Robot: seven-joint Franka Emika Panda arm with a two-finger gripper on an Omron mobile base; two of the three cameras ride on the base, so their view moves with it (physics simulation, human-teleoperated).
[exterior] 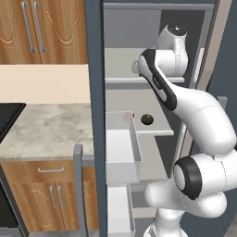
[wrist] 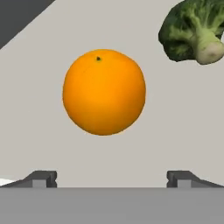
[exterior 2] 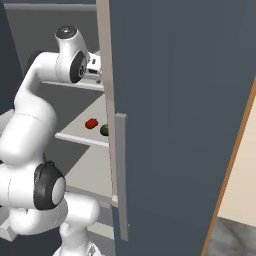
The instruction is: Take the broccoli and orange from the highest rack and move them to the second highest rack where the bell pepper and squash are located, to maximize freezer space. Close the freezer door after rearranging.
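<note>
Pale grey highest rack [wrist: 39, 109] bears a smooth bright orange [wrist: 104, 92] ahead of the wide-spread gripper [wrist: 112, 179], lumpy broccoli [wrist: 192, 30] beside.

Broccoli [wrist: 192, 30] cut off by the hand view's top and right edges. Pincer hidden in the left base view behind the white arm. Highest rack [exterior: 121, 80] partly covered there by the arm's wrist. In the right base view, freezer door [exterior 2: 185, 125] cropped at top, right and bottom, covering part of a dark green round thing [exterior 2: 104, 130] beside a small red item [exterior 2: 91, 123], too small to identify.
</note>
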